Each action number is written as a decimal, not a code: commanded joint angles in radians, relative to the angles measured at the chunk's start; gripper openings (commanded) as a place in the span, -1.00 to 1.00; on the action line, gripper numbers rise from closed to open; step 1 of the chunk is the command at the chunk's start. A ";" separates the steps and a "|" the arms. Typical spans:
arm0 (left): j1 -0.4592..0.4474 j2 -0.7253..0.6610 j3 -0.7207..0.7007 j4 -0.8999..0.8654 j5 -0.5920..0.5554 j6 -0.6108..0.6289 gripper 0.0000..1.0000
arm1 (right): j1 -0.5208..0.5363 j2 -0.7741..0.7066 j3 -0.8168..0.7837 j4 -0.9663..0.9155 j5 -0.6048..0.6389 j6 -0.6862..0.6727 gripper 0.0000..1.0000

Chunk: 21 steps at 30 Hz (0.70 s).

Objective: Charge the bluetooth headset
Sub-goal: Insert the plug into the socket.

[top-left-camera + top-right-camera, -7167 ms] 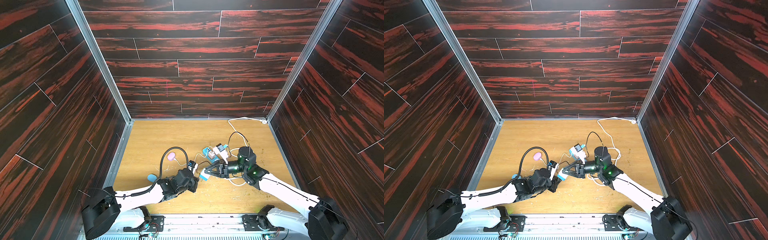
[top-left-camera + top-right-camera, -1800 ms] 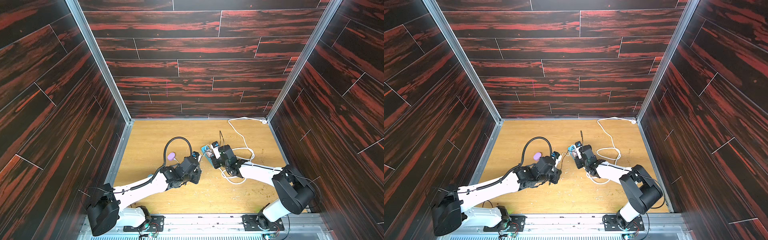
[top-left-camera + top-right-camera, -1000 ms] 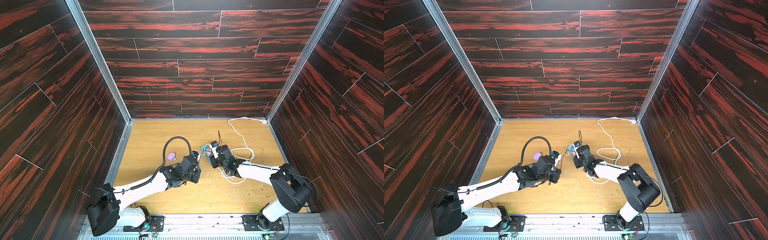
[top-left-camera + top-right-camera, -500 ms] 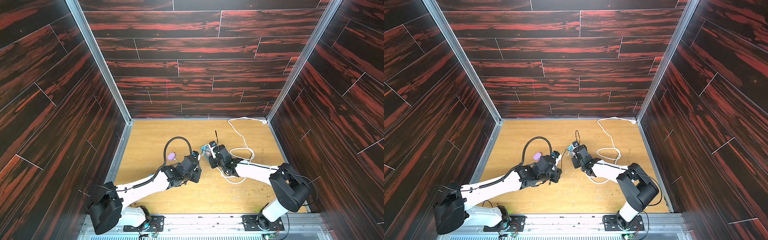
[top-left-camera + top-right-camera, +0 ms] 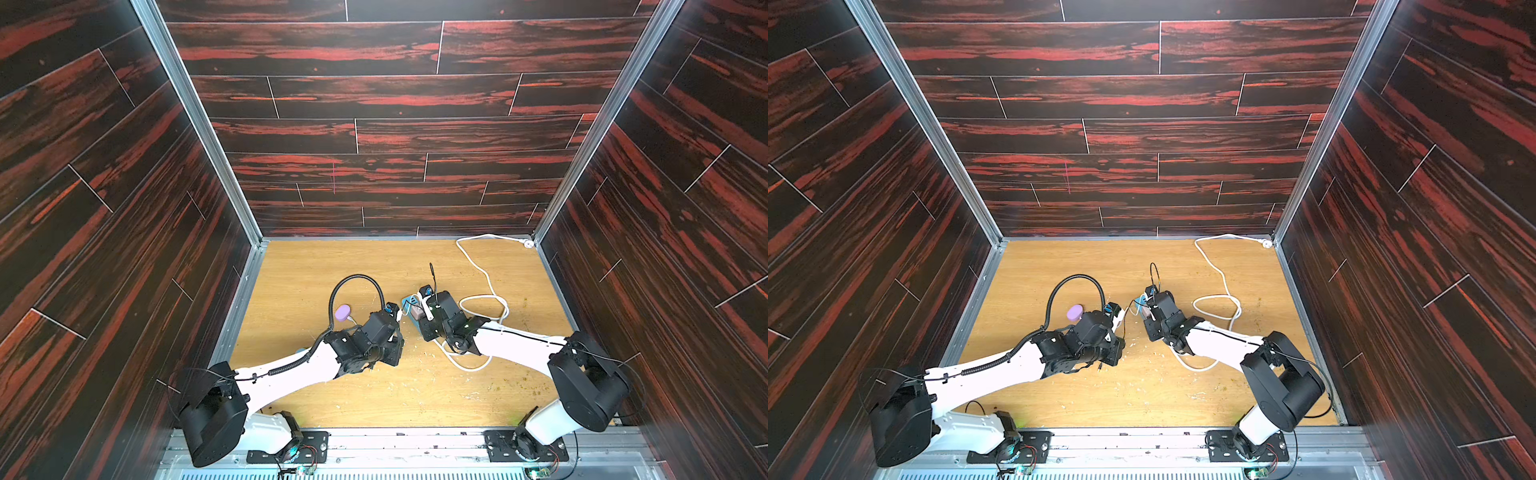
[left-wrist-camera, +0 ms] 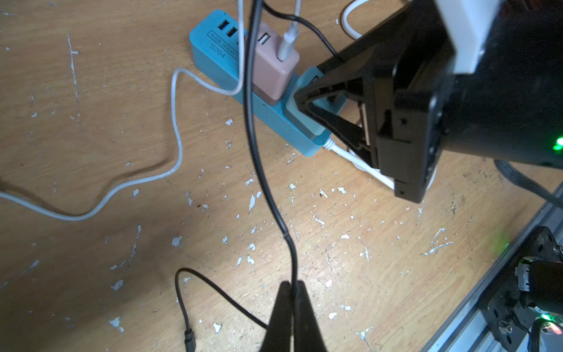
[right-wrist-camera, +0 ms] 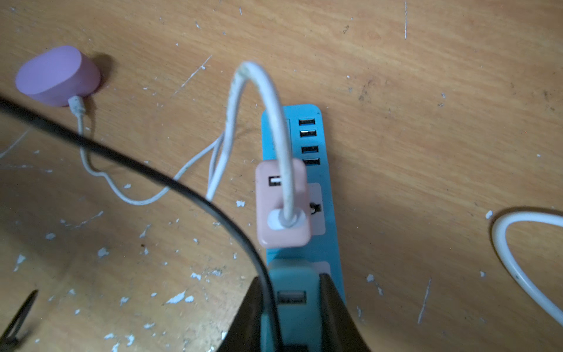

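My left gripper (image 6: 291, 286) is clenched on a thin black cable (image 6: 262, 170) well above the tabletop (image 5: 316, 266). My right gripper (image 7: 291, 279) has its jaws on either side of a teal adapter (image 7: 291, 307) plugged into the blue power strip (image 7: 323, 170); I cannot tell whether they press on it. The purple headset case (image 7: 58, 76) lies flat on the tabletop to the left of both grippers, nearer my left one and touching neither. A white cable (image 7: 91, 164) runs from the case to the pink adapter (image 7: 274, 195), which sits on the strip just beyond the teal one.
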 commanded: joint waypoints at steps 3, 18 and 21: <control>0.005 0.002 0.002 0.001 0.006 -0.002 -0.95 | 0.010 -0.036 -0.002 -0.068 -0.022 0.026 -0.25; 0.011 -0.002 0.014 -0.011 0.026 -0.005 -0.95 | 0.009 -0.287 -0.091 -0.105 -0.037 0.075 -0.16; 0.018 -0.001 0.040 -0.037 0.043 -0.015 -0.95 | 0.012 -0.390 -0.164 -0.073 -0.155 0.090 -0.22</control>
